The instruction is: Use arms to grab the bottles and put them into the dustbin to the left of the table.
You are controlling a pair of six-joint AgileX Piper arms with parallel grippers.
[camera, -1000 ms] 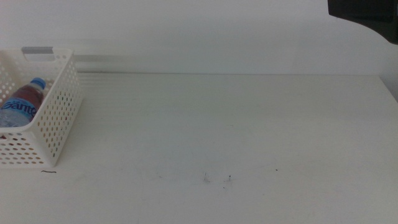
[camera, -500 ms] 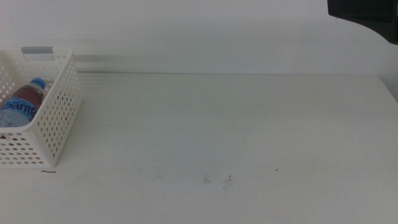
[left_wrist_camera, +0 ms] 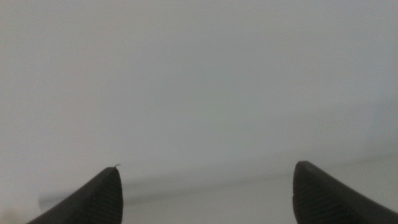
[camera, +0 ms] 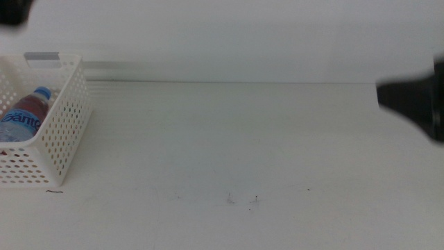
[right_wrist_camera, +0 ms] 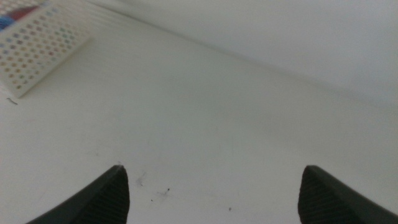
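The dustbin [camera: 61,128], a white perforated basket with a grey tab [camera: 43,57], stands at the table's [camera: 243,139] left edge. Inside it lies a clear water bottle [camera: 21,119] with a blue cap and blue label, and something red shows at its neck. The right wrist view shows the same dustbin [right_wrist_camera: 38,46] far off. My right gripper [right_wrist_camera: 212,167] is open over bare table with nothing between its jaws. Its dark blurred body [camera: 415,101] enters at the right edge of the middle view. My left gripper [left_wrist_camera: 206,165] is open and holds nothing, facing blank white.
A few tiny dark specks [camera: 243,200] mark the table near the front. A dark blurred shape [camera: 14,10] fills the top left corner of the middle view, above the dustbin. The white wall rises behind the table's far edge.
The dark shape at the top right has dropped to mid-height at the right edge. A new dark shape has appeared in the top left corner. The basket and bottle have not moved.
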